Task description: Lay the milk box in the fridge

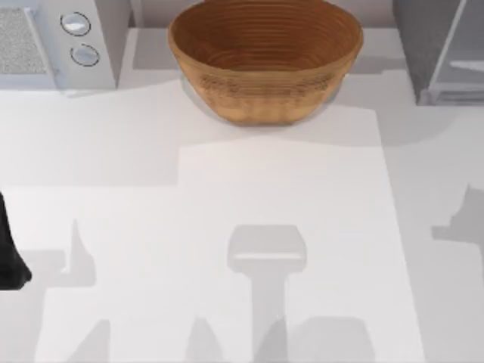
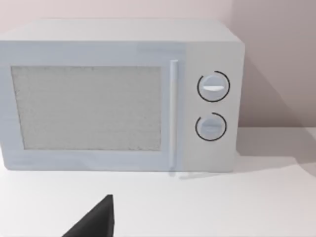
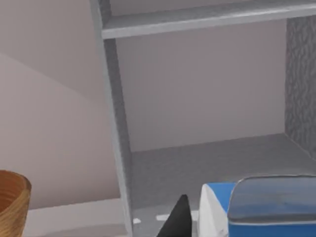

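While my right gripper hangs before the open fridge, the milk box sits close against its dark finger, blue top showing, just at the grey lower shelf; whether I am clenched on it I cannot tell. My left arm rests parked at the table's left edge, facing the microwave. A woven basket stands at the table's far middle.

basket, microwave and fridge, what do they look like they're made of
The basket looks like woven wicker or rattan: brown, matte, ringed with coiled ridges. The microwave seems to be pale painted metal or plastic, smooth and satin, with a speckled mesh window. The fridge interior looks like grey matte plastic or coated metal, one side wall finely textured.
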Robot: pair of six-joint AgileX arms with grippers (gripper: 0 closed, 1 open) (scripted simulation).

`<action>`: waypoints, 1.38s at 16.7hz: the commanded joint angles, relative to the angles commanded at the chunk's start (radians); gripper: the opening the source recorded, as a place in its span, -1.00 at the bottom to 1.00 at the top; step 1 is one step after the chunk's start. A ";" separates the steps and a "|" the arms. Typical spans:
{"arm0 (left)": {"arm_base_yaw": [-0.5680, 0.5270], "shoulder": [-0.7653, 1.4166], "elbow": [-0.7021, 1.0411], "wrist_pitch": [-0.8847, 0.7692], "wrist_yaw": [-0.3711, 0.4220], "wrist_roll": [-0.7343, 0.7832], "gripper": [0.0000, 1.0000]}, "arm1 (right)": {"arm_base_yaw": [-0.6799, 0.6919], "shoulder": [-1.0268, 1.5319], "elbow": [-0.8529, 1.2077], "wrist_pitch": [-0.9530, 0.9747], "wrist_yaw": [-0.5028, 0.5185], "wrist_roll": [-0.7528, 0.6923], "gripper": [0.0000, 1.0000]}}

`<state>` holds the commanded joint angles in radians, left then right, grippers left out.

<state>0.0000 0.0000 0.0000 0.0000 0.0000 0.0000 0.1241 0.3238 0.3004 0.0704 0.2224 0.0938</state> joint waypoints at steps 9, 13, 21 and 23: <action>0.000 0.000 0.000 0.000 0.000 0.000 1.00 | -0.124 -0.324 -0.300 -0.070 -0.222 -0.094 -1.00; 0.000 0.000 0.000 0.000 0.000 0.000 1.00 | -0.121 -0.319 -0.300 -0.069 -0.221 -0.091 -1.00; 0.000 0.000 0.000 0.000 0.000 0.000 1.00 | -0.175 0.057 -0.085 0.193 -0.281 -0.085 -1.00; 0.000 0.000 0.000 0.000 0.000 0.000 1.00 | -0.202 0.253 0.004 0.302 -0.304 -0.084 -1.00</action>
<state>0.0000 0.0000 0.0000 0.0000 0.0000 0.0000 -0.0774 0.5773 0.3044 0.3724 -0.0817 0.0094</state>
